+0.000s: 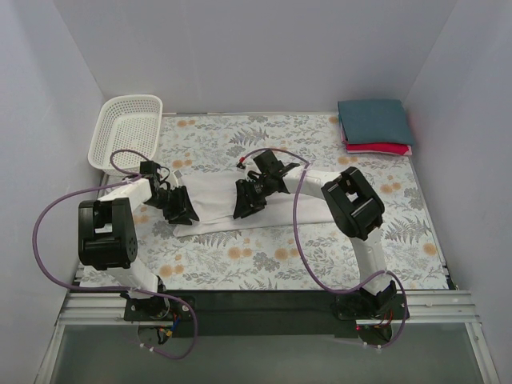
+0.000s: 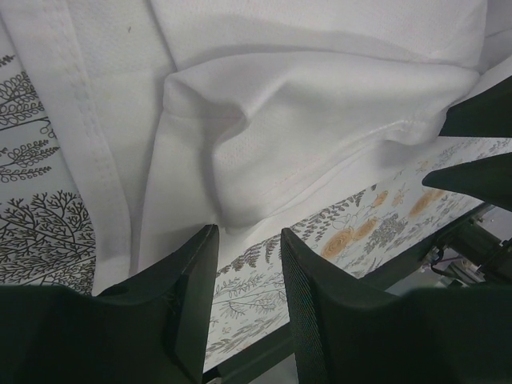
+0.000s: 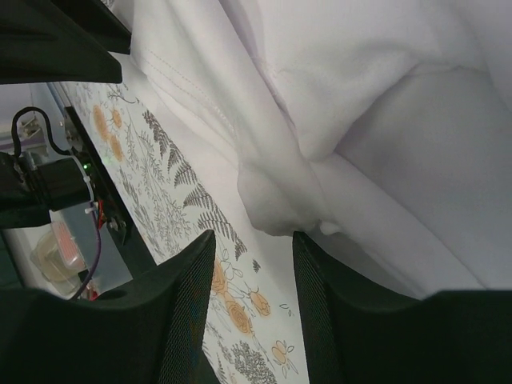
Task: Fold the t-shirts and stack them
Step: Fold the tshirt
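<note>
The white t-shirt lies as a partly folded band in the middle of the floral cloth. My left gripper hangs over its left end, open, with nothing between the fingers; in the left wrist view the shirt's folded edge lies just ahead of the fingertips. My right gripper is over the shirt's middle, open and empty; in the right wrist view a bunched fold sits just ahead of it. The folded teal shirt lies on the red one at the back right.
A white mesh basket stands at the back left corner. The floral table cloth covers the table. Purple cables loop from both arms. White walls close in the left, back and right sides.
</note>
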`<control>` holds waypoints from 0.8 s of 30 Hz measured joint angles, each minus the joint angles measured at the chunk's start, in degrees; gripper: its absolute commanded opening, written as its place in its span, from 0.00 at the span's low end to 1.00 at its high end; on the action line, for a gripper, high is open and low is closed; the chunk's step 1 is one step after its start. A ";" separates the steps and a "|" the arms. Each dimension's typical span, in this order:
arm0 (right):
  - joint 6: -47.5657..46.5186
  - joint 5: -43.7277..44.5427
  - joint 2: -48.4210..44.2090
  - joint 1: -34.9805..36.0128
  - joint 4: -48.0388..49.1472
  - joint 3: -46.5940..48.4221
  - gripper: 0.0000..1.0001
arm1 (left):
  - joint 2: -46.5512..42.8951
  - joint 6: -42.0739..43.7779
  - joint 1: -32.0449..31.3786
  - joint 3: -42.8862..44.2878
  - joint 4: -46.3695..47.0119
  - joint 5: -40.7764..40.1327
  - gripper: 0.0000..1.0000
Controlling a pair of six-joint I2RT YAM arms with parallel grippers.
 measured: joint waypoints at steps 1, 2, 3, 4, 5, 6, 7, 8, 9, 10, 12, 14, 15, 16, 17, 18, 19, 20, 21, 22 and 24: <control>0.11 0.11 0.20 0.00 0.09 0.04 0.50 | 0.00 -0.04 0.00 -0.07 0.04 -0.04 0.36; 0.17 0.15 0.31 0.00 0.11 0.04 0.50 | 0.04 -0.07 0.00 -0.13 0.15 -0.09 0.36; 0.26 0.20 0.37 0.00 0.09 0.04 0.50 | 0.13 -0.13 0.00 -0.17 0.26 -0.11 0.35; 0.31 0.26 0.39 0.00 0.09 0.04 0.49 | 0.44 -0.20 0.00 -0.17 0.42 -0.11 0.34; 0.31 0.33 0.39 0.00 0.11 0.04 0.49 | 0.87 -0.22 0.00 -0.17 0.68 -0.11 0.34; 0.31 0.35 0.39 -0.02 0.20 0.07 0.47 | 1.51 -0.22 0.00 -0.17 0.81 -0.09 0.31; 0.31 0.35 0.39 -0.02 0.24 0.07 0.46 | 2.08 -0.28 0.00 -0.17 0.87 -0.09 0.29; 0.31 0.35 0.39 -0.04 0.22 0.07 0.45 | 2.75 -0.39 0.00 -0.17 0.87 0.00 0.26; 0.31 0.35 0.39 -0.07 0.22 0.07 0.42 | 3.32 -0.50 0.00 -0.13 0.83 0.35 0.24; 0.28 0.35 0.39 -0.07 0.24 0.07 0.37 | 3.65 -0.61 0.02 -0.04 0.74 0.63 0.18; 0.02 0.31 0.39 -0.07 0.26 0.07 0.31 | 3.87 -0.70 0.00 0.02 0.74 0.76 0.10; 0.13 0.33 0.39 -0.07 0.24 0.07 0.30 | 3.93 -0.63 0.00 0.07 0.76 0.83 0.02; 0.04 0.33 0.39 -0.11 0.26 0.07 0.30 | 3.93 -0.52 0.00 0.07 0.79 1.05 0.00; -0.02 0.33 0.39 -0.26 0.26 0.07 0.31 | 3.91 -0.46 0.00 0.11 0.76 1.27 0.00; -0.17 0.33 0.39 -0.35 0.26 0.07 0.33 | 3.87 -0.42 0.00 0.17 0.79 1.46 0.00; -0.31 0.33 0.39 -0.50 0.26 0.07 0.35 | 3.78 -0.44 0.00 0.28 0.74 1.68 0.00; -0.50 0.33 0.39 -0.61 0.24 0.07 0.38 | 3.56 -0.44 0.00 0.42 0.74 1.86 0.00; -0.76 0.33 0.37 -0.74 0.26 0.09 0.45 | 3.34 -0.44 0.00 0.66 0.70 2.14 0.00; -1.03 0.33 0.31 -1.09 0.24 0.09 0.48 | 3.17 -0.44 0.00 0.90 0.72 2.43 0.00; -1.22 0.33 0.20 -1.46 0.24 0.04 0.50 | 3.04 -0.46 0.00 1.31 0.59 2.75 0.00; -1.57 0.33 -0.46 -2.32 0.35 -0.46 0.51 | 2.99 -0.46 0.00 2.43 0.33 3.32 0.00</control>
